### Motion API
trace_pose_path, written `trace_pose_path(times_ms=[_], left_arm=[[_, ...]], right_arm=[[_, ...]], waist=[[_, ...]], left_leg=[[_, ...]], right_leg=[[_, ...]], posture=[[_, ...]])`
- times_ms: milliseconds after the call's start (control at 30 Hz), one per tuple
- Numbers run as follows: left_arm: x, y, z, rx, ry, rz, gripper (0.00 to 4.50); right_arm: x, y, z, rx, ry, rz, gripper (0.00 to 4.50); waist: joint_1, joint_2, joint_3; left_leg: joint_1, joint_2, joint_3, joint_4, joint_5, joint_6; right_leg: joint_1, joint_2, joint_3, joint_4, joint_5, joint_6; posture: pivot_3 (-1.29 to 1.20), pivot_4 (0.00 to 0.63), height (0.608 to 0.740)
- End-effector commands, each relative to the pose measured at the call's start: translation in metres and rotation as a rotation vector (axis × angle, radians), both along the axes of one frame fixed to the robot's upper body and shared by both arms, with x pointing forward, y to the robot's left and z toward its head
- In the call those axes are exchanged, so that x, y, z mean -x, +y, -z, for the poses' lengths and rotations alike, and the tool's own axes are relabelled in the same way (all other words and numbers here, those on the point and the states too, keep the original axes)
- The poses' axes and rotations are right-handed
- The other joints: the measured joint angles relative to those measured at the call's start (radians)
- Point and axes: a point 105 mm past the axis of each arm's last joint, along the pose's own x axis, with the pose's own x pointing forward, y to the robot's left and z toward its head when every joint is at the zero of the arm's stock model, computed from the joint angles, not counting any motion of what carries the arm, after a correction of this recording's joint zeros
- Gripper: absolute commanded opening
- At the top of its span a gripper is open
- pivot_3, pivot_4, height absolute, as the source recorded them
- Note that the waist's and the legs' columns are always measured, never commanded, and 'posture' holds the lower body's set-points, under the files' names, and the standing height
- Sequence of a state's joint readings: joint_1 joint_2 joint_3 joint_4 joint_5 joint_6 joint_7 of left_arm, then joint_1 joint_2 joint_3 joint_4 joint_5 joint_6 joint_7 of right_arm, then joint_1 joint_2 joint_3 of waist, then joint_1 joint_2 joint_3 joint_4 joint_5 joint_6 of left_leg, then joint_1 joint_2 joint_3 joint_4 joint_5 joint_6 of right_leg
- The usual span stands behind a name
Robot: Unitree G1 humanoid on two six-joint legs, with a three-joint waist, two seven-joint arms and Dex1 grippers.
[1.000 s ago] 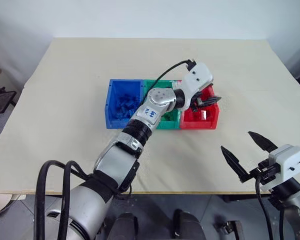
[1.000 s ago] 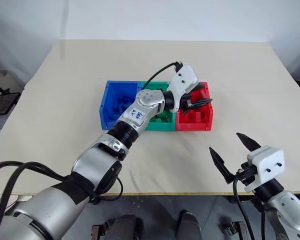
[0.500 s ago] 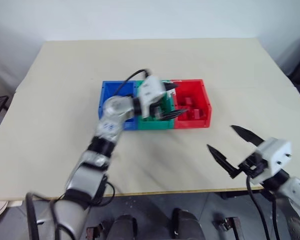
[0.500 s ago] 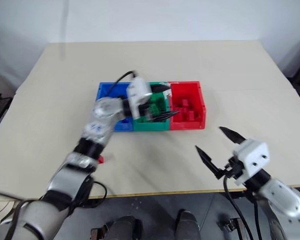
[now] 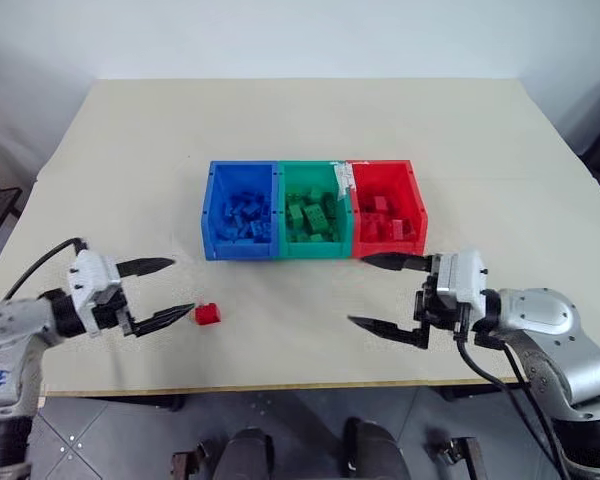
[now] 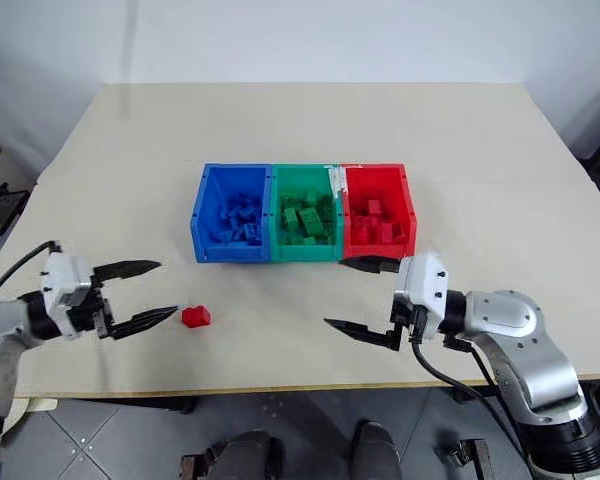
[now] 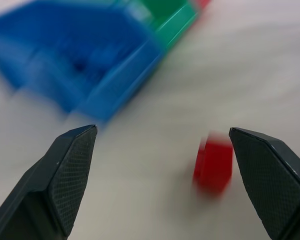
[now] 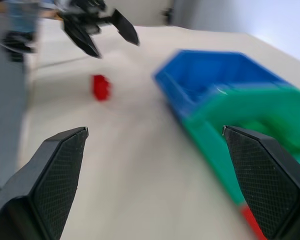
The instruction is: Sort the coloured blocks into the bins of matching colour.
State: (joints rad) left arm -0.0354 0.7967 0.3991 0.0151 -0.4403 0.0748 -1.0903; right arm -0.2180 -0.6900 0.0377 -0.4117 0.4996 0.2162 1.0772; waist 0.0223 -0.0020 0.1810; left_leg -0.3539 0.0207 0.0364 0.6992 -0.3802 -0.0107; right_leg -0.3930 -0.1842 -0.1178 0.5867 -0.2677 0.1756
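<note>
Now the three joined bins sit near the middle of the beige table (image 5: 130, 150): the blue bin (image 5: 208, 215) on the robot's left, the green bin (image 5: 313, 180) in the middle and the red bin (image 5: 414, 205) on the right. Blue blocks (image 5: 245, 217) lie heaped in the blue bin, green blocks (image 5: 310, 215) in the green one, and red blocks (image 5: 385, 220) in the red one. One small red block (image 5: 207, 314) lies alone on the table, nearer the front edge than the bins and toward the blue bin's side, well apart from the red bin. The left gripper (image 5: 158, 292) hangs low over the table at the left, pointing toward the right, its two black fingers spread wide and empty; the tip of its nearer finger is just beside the lone red block, and whether it touches cannot be told. The right gripper (image 5: 387, 293) hangs in front of the red bin, pointing toward the left, its fingers likewise spread wide with nothing between them. In the right wrist view the left gripper (image 8: 101, 31) appears beyond the red block (image 8: 100, 87).
</note>
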Motion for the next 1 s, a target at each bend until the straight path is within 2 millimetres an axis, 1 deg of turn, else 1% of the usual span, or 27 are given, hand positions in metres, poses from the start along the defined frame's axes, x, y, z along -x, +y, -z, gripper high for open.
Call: trace_pose_path(times_ms=[33,67,133,200,267,333,367,467,500,533,567,600,633,733,833,933,967,1000], left_arm=[[0.011,0.023,-0.009,-0.087,-0.028,-0.04,4.49],[0.015,0.025,-0.006,-0.102,0.001,-0.028,4.49],[0.019,0.021,-0.003,-0.133,0.027,0.008,4.49],[0.02,0.013,0.001,-0.143,0.06,0.044,4.49],[0.024,-0.001,0.007,-0.19,0.083,0.124,4.49],[0.024,-0.009,0.013,-0.199,0.121,0.154,4.49],[0.021,-0.022,0.019,-0.228,0.147,0.182,4.49],[-0.007,-0.052,0.031,-0.314,0.148,0.188,4.49],[-0.011,-0.057,0.032,-0.328,0.143,0.197,4.49],[-0.012,-0.061,0.034,-0.319,0.181,0.207,4.49],[-0.013,-0.066,0.034,-0.314,0.19,0.221,4.31],[-0.011,-0.068,0.037,-0.305,0.248,0.235,4.1],[-0.011,-0.068,0.041,-0.329,0.263,0.238,3.91],[-0.009,-0.059,0.052,-0.386,0.328,0.228,3.0],[-0.016,-0.053,0.05,-0.411,0.302,0.216,2.06],[-0.02,-0.054,0.044,-0.411,0.285,0.233,1.14],[-0.021,-0.056,0.042,-0.4,0.279,0.241,0.95],[-0.023,-0.058,0.04,-0.387,0.274,0.247,0.96]], right_arm=[[-0.002,0.0,0.004,0.064,-0.028,-0.052,4.5],[-0.004,0.0,0.003,0.06,-0.031,-0.053,4.5],[-0.006,-0.001,0.001,0.054,-0.03,-0.055,4.5],[-0.007,-0.004,0.002,0.058,-0.023,-0.052,4.5],[-0.007,-0.008,0.005,0.067,-0.014,-0.045,4.5],[-0.007,-0.009,0.006,0.072,-0.009,-0.037,4.5],[-0.007,-0.013,0.008,0.075,0.002,-0.015,4.5],[-0.003,-0.026,0.017,0.087,0.046,0.046,4.5],[-0.001,-0.028,0.019,0.093,0.052,0.05,4.5],[0.0,-0.029,0.02,0.093,0.058,0.057,4.5],[0.001,-0.031,0.02,0.09,0.065,0.066,4.5],[0.003,-0.033,0.021,0.081,0.088,0.076,4.5],[0.004,-0.035,0.021,0.076,0.098,0.091,4.5],[0.007,-0.04,0.024,0.086,0.104,0.115,4.5],[0.012,-0.045,0.026,0.087,0.109,0.144,4.5],[0.016,-0.047,0.028,0.088,0.112,0.166,4.5],[0.016,-0.048,0.029,0.089,0.112,0.171,4.5],[0.017,-0.049,0.029,0.088,0.112,0.176,4.5]], waist=[[0.0,-0.001,0.0],[0.0,0.0,0.0],[-0.001,0.0,0.0],[0.0,0.0,0.0],[0.0,0.0,0.0],[-0.002,0.0,0.0],[-0.002,0.0,0.0],[0.015,0.0,0.0],[0.017,0.0,0.0],[0.013,-0.001,-0.001],[0.007,-0.001,-0.001],[-0.001,-0.001,-0.001],[-0.008,-0.001,-0.001],[-0.022,-0.001,-0.001],[-0.022,0.0,-0.001],[-0.02,0.0,-0.001],[-0.02,0.0,-0.001],[-0.02,0.0,-0.001]], left_leg=[[0.0,0.0,0.0,0.0,0.0,0.0],[0.0,0.0,0.0,0.0,0.0,0.0],[0.0,0.0,0.001,-0.001,0.0,0.0],[0.0,0.0,0.001,-0.001,0.0,0.0],[0.0,0.0,0.001,-0.001,0.0,-0.001],[0.0,0.0,0.002,-0.001,0.0,-0.001],[0.0,0.0,0.002,-0.001,0.0,-0.001],[0.0,0.0,0.001,-0.001,0.0,-0.001],[0.0,0.0,0.001,0.0,0.0,-0.001],[0.0,-0.001,0.002,0.0,0.0,-0.001],[0.0,0.0,0.003,0.0,-0.001,-0.001],[0.0,0.0,0.002,0.0,-0.001,-0.001],[0.001,0.0,0.003,-0.001,-0.001,-0.001],[0.002,0.0,0.003,-0.004,0.0,-0.001],[0.002,0.001,0.004,-0.004,-0.001,-0.001],[0.002,0.001,0.004,-0.002,-0.001,-0.001],[0.002,0.001,0.004,-0.002,-0.001,-0.001],[0.002,0.001,0.004,-0.002,-0.001,-0.001]], right_leg=[[0.0,0.0,0.0,0.0,0.0,0.0],[0.0,0.0,0.0,0.0,0.0,0.0],[-0.001,0.0,0.0,0.0,0.0,0.0],[-0.001,0.0,0.0,0.0,0.0,0.0],[-0.001,0.0,0.0,0.0,0.0,0.0],[-0.001,0.0,0.0,0.0,0.0,0.0],[-0.001,0.0,0.0,0.0,0.0,0.0],[0.0,0.0,-0.001,0.001,0.0,0.0],[0.0,0.0,-0.001,0.001,0.0,0.0],[0.0,0.0,0.0,0.001,0.0,0.0],[-0.001,0.0,0.0,0.0,0.0,-0.001],[-0.001,0.0,0.0,0.001,0.0,0.0],[-0.001,0.0,0.0,0.002,0.0,0.0],[-0.003,0.0,-0.001,0.002,0.0,-0.001],[-0.002,0.0,-0.001,0.002,0.0,-0.001],[-0.002,0.0,0.0,0.002,0.0,-0.001],[-0.001,0.0,0.0,0.002,0.0,-0.001],[-0.001,0.0,0.0,0.002,0.0,-0.001]], posture=[[0.0,0.15,0.74],[0.0,0.15,0.74],[0.0,0.15,0.74],[0.0,0.15,0.74],[0.0,0.15,0.74],[0.0,0.15,0.74],[0.0,0.15,0.74],[0.0,0.15,0.74],[0.0,0.15,0.74],[0.0,0.15,0.74],[0.0,0.15,0.74],[0.0,0.15,0.74],[0.0,0.15,0.74],[0.0,0.15,0.74],[0.0,0.15,0.74],[0.0,0.15,0.74],[0.0,0.15,0.74],[0.0,0.15,0.74]])
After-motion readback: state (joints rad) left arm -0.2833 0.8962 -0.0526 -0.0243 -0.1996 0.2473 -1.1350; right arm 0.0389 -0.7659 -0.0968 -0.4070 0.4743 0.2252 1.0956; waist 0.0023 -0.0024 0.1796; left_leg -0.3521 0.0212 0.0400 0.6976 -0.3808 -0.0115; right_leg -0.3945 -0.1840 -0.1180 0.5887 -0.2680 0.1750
